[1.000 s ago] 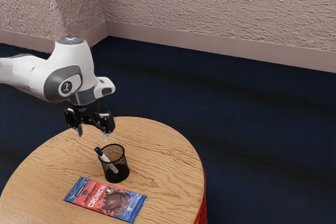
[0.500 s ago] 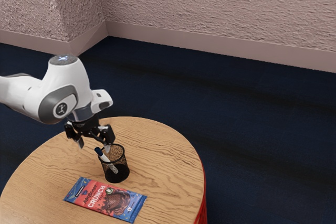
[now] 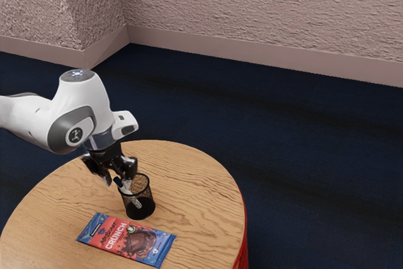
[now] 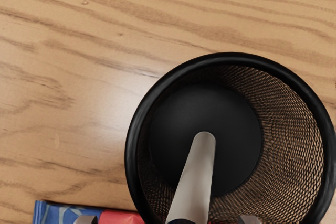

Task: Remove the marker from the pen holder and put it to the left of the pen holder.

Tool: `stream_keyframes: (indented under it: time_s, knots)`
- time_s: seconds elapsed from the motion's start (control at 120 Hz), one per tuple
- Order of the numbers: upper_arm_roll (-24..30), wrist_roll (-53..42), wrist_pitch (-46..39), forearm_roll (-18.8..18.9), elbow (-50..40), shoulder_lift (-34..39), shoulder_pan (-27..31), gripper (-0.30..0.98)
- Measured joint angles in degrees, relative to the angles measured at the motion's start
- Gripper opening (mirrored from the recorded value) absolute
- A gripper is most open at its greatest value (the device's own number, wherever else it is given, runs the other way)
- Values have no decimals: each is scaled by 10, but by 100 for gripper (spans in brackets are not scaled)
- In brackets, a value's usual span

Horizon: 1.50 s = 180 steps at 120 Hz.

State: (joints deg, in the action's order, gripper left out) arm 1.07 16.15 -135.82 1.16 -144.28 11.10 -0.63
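Observation:
My gripper (image 3: 118,181) is open at the rim of the black mesh pen holder (image 3: 143,206), with its fingers on either side of the marker's dark cap. Leaning in the holder, the white marker (image 3: 135,202) has its capped end up by the rim, toward the exterior view's left. In the wrist view the gripper (image 4: 167,220) shows two fingertips set wide apart at the lower edge. The marker (image 4: 195,182) slants up between them from the floor of the pen holder (image 4: 134,129), and its cap is mostly cut off by the edge.
A blue and red chocolate bar packet (image 3: 102,236) lies flat in front of the holder, close to its base. The round wooden table (image 3: 195,187) has a curved edge toward the exterior view's right.
My hand has come down from above the table to the holder's rim and tilted a little. The marker, holder and packet have stayed put.

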Motion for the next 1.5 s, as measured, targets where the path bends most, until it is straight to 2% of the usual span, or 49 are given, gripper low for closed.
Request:
stream_keyframes:
  time_s: [0.267,0.358,0.533,0.7,0.783,0.917,1.067,1.242,1.375,1.5]
  knots:
    - [13,0,1,0,0,5,0,5]
    - [37,1,1,1,3,5,0,-1]
    - [52,10,-1,10,5,21,14,-6]
    - [52,21,20,33,25,113,27,-8]
    - [52,25,48,50,62,142,29,-9]
    - [49,31,85,78,84,143,90,-9]
    - [50,34,167,83,112,86,139,-10]
    - [50,30,322,74,243,-67,156,-10]
    - [51,17,406,73,351,-206,161,-10]
    - [50,-2,455,74,406,-271,169,-10]
